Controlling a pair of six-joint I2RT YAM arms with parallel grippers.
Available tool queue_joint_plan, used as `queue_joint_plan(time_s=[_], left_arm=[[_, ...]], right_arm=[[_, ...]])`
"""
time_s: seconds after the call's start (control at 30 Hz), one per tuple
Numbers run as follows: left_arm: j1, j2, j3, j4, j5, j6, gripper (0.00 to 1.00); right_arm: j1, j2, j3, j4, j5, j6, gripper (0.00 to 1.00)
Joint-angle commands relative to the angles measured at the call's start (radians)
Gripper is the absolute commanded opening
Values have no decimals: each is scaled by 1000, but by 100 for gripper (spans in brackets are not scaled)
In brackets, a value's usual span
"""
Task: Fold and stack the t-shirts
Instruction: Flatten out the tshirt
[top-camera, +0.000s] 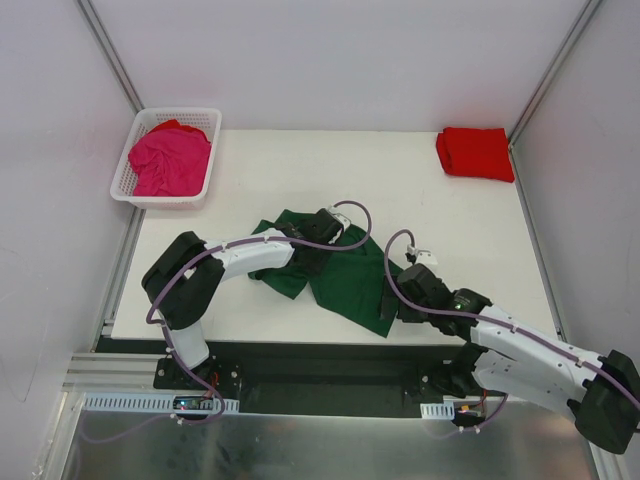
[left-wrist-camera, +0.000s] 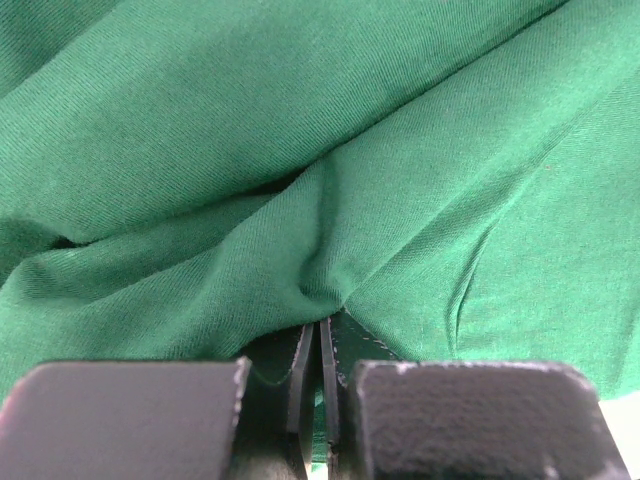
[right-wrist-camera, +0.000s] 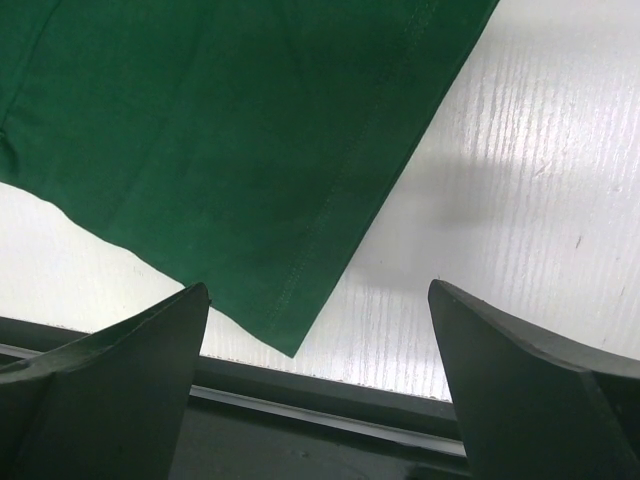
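A dark green t-shirt (top-camera: 345, 280) lies crumpled on the white table near the front middle. My left gripper (top-camera: 325, 232) is shut on a fold of it; in the left wrist view the green cloth (left-wrist-camera: 300, 170) fills the frame and is pinched between the two fingers (left-wrist-camera: 322, 345). My right gripper (top-camera: 392, 300) hovers open at the shirt's near right corner (right-wrist-camera: 290, 335), nothing between its fingers. A folded bright red t-shirt (top-camera: 475, 152) sits at the back right. A magenta pink t-shirt (top-camera: 170, 160) lies bunched in the basket.
A white lattice basket (top-camera: 205, 118) stands at the table's back left corner. The table's near edge and a dark rail (right-wrist-camera: 330, 410) run just under my right gripper. Grey walls close in the left, right and back sides.
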Motion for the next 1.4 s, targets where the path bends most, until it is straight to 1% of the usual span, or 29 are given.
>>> queue_joint_plan(time_s=[0.0,0.5,1.07,1.17,1.23,1.27,1.33,1.37], left_arm=[[7,-15,13,-27,-14,16,0],[12,-4,26,-29,-11,19,0],[18,-23,3,-29,-15,24,0],[20,-29,0,-29,-15,25,0],[21,-32,-5,-29,-17,27,0],[21,-33,-7,-29,-19,27,0],[23,-38,-10,-30,-20,27,0],[23,-40,-13,-29,-20,25,0]], right_arm=[[21,14,10,19,9,27,96],[127,3,-10,-12,37,126,96],[305,194,19,17,115,221,96],[328,244,41,14,130,226,98],[345,280,57,11,143,231,93],[349,291,64,10,149,229,88],[365,323,82,5,161,232,84],[369,334,85,5,164,232,79]])
